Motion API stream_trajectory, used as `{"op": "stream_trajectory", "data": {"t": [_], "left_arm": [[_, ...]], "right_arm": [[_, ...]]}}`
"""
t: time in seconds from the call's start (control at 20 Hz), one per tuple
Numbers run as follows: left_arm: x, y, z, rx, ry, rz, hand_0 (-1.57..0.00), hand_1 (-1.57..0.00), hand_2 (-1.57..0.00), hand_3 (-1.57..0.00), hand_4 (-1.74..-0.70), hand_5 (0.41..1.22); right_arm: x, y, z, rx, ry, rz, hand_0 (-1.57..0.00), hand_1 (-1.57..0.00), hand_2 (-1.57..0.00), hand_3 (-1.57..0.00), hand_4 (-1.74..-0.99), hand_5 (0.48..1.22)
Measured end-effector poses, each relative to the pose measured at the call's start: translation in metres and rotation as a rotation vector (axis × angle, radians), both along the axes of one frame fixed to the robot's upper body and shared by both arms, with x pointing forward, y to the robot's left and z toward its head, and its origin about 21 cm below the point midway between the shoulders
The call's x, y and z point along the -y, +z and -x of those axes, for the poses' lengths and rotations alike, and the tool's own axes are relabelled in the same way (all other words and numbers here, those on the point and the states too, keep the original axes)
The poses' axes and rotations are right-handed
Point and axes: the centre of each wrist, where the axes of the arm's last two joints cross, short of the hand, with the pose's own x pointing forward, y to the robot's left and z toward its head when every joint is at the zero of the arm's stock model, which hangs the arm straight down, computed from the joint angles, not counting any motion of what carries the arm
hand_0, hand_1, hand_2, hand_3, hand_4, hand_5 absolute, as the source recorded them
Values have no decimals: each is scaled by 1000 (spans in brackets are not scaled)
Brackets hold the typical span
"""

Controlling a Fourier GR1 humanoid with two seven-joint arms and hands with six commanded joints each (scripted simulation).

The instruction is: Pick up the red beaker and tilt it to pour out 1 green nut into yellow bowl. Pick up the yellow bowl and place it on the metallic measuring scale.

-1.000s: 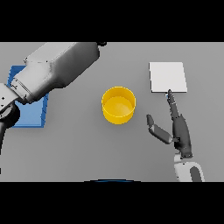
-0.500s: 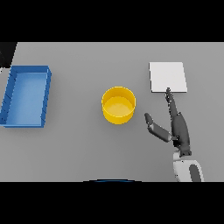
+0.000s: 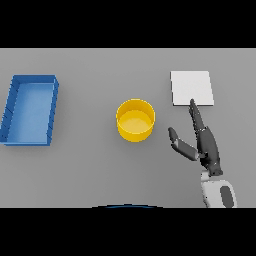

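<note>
Hovering right hand [image 3: 207,145] was open, fingers straight, right of yellow bowl [image 3: 135,120], fingertips near white scale [image 3: 192,88], blue tray [image 3: 29,110] far left.

The worktop [image 3: 90,170] is plain grey. The bowl [image 3: 135,120] is yellow, the tray [image 3: 30,110] at nine o'clock blue, and the scale [image 3: 192,88] at two o'clock pale grey-white. The right hand [image 3: 206,145] is dark grey, on a white forearm.
</note>
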Motion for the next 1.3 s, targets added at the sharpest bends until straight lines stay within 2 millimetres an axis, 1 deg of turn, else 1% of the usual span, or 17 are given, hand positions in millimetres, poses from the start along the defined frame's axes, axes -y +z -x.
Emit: {"op": "stream_trajectory", "data": {"t": [0.05,0.1,0.2,0.35,0.55,0.6,0.7,0.85,0.9,0.95,1.0,1.05,1.1,1.15,1.2,1.25,1.3], "left_arm": [[-5,-12,3,6,5,41,-1571,-1571,-1571,-1488,-1741,1221],[-12,-24,9,-10,34,70,-1571,-1571,-1571,-1462,-1741,1221],[-15,-43,17,-19,72,150,-1571,-1571,-1571,-1396,-1741,1221],[-23,-71,40,-17,118,236,-1571,-1571,-1571,-1379,-1741,1221],[-10,-101,67,-27,163,318,-1571,-1571,-1571,-1396,-1741,1221],[-10,-108,74,-27,175,330,-1571,-1571,-1571,-1393,-1741,1221],[-8,-120,85,-52,199,347,-1571,-1571,-1571,-1383,-1741,1221],[-3,-131,99,-88,198,372,-1571,-1571,-1571,-1374,-1740,1008],[-3,-133,102,-114,202,394,-1571,-1571,-1571,-1366,-1735,955],[-2,-135,106,-143,188,397,-1571,-1571,-1571,-1407,-1661,888],[-3,-132,110,-170,157,391,-1571,-1571,-1571,-1368,-1493,827],[-1,-134,114,-184,119,395,-1571,-1545,-1489,-1238,-1311,774],[0,-129,116,-198,52,363,-1495,-1380,-1311,-1098,-1155,740],[-3,-128,122,-211,-3,339,-1253,-1104,-1049,-884,-1031,714],[-6,-131,126,-234,-53,363,-1003,-883,-839,-707,-933,697],[-9,-127,127,-262,-75,370,-802,-706,-671,-565,-870,682],[-10,-124,127,-278,-93,380,-641,-565,-536,-452,-823,667]], "right_arm": [[-4,0,0,18,16,6,1,1,1,1,-1181,687],[-1,0,-2,8,14,6,1,1,1,1,-1188,696],[-3,0,-1,15,19,31,1,1,1,1,-1192,704],[2,-6,1,8,16,41,1,1,1,1,-1202,709],[0,-4,-5,9,10,43,1,1,1,1,-1201,696],[3,-4,-3,17,5,41,1,1,1,1,-1201,693],[0,-7,0,11,11,24,1,1,1,1,-1186,687],[-3,-5,-3,14,9,29,1,1,1,1,-1169,680],[-1,-5,0,18,14,26,1,1,1,1,-1168,679],[0,-3,-1,8,10,21,1,1,1,1,-1165,678],[-5,-3,-2,9,16,22,1,1,1,1,-1165,675],[-5,-3,-5,2,7,29,1,1,1,1,-1163,671],[-4,-3,-3,8,4,36,1,1,1,1,-1159,669],[-6,-5,-2,4,5,39,1,1,1,1,-1161,669],[-4,-5,-1,6,2,39,1,1,1,1,-1162,671],[0,-4,0,17,8,38,1,1,1,1,-1156,673],[-4,-5,3,15,18,27,1,1,1,1,-1151,677]]}}
